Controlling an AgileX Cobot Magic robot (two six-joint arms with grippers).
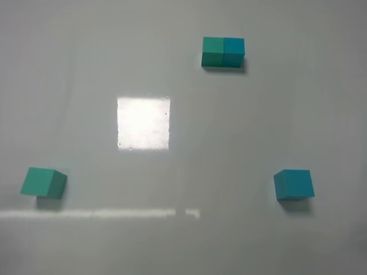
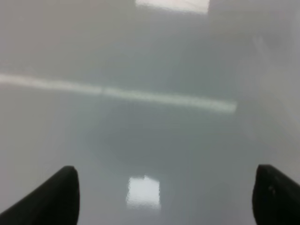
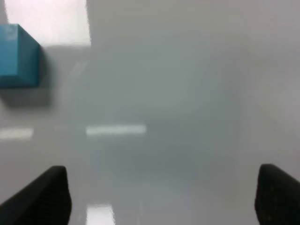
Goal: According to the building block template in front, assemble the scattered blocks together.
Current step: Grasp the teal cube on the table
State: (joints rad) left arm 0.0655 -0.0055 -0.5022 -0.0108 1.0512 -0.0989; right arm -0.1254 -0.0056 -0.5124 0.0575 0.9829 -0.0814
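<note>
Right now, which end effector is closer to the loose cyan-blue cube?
Right. The loose cyan-blue matte cube lies ahead of the right end effector; the left end effector faces only bare table.

I look down on a pale grey, glossy tabletop [image 1: 258, 126]. In the high camera a bright square of glare [image 1: 143, 122] sits just left of the frame's centre. A thin pale streak [image 1: 97, 213] runs from the left edge along the lower part to about the middle. My left wrist view shows a long light band [image 2: 122, 93] crossing the blurred surface. My right wrist view shows a short bar of light [image 3: 116, 130].
</note>
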